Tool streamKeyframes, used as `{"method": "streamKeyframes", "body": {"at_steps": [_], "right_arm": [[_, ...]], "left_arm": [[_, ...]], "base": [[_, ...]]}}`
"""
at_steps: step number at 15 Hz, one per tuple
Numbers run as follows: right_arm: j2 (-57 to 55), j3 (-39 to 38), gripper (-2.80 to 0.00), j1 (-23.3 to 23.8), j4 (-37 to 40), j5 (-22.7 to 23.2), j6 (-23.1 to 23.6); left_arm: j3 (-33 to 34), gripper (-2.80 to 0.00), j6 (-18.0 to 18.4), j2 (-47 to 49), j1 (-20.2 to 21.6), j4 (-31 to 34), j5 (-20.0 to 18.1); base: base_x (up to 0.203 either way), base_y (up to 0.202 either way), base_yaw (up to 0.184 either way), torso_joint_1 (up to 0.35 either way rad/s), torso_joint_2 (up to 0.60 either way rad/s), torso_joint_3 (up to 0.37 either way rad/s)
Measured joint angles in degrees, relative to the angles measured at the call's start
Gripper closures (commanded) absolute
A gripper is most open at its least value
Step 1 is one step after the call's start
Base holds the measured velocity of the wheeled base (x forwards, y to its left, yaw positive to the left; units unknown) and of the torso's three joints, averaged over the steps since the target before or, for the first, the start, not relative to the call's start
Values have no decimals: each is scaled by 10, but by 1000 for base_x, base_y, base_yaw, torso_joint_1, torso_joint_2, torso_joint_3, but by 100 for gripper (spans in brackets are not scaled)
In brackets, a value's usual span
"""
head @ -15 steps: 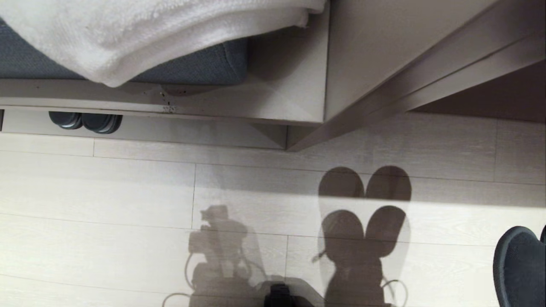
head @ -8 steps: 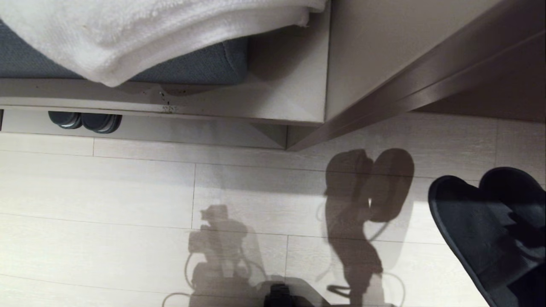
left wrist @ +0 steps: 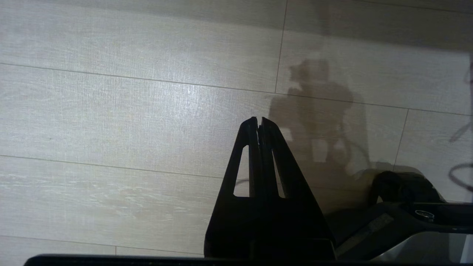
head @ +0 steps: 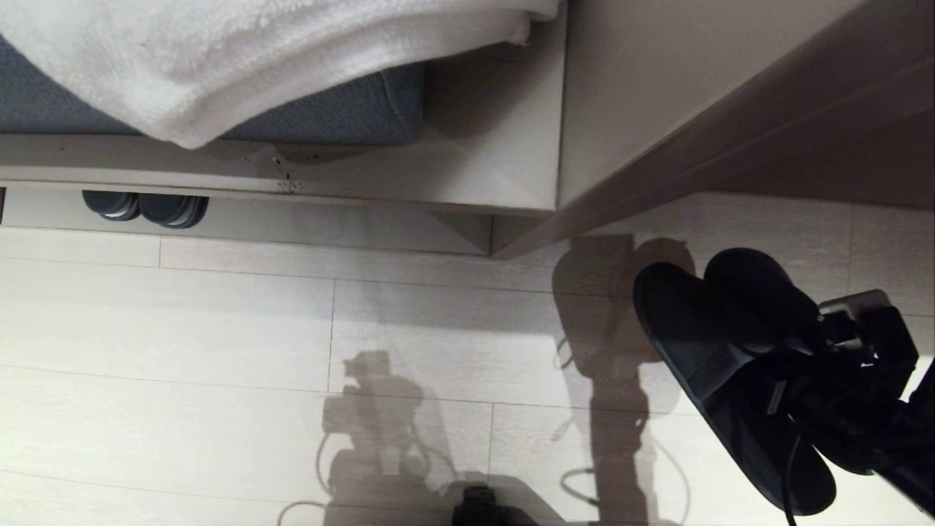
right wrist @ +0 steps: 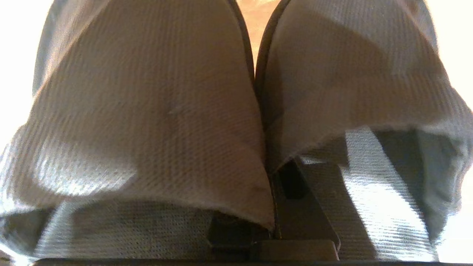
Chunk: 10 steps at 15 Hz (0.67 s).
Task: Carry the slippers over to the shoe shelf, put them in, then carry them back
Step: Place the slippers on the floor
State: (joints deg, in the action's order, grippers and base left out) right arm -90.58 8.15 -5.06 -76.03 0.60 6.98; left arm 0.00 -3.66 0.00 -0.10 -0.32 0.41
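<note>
The right claw is clamped on the pair of black slippers, held above the pale floor near the shoe shelf, where nothing is placed yet; the left claw hangs closed and empty.

Pale plank floor, lit in bands. Beige unit above, white towel draped over grey cushion. Dark rounded pair tucked beneath.
</note>
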Motion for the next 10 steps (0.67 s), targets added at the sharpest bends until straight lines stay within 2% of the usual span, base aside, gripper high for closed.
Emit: {"method": "streamKeyframes", "body": {"at_steps": [5, 10], "right_arm": [[-126, -6, 0, -6, -96, 0, 3], [-184, 61, 0, -10, -105, 1, -1]], "left_arm": [[0, 0, 0, 0, 0, 0, 0], [0, 0, 1, 0, 0, 0, 0]], "base": [[0, 0, 0, 0, 0, 0], [0, 0, 0, 0, 0, 0]]}}
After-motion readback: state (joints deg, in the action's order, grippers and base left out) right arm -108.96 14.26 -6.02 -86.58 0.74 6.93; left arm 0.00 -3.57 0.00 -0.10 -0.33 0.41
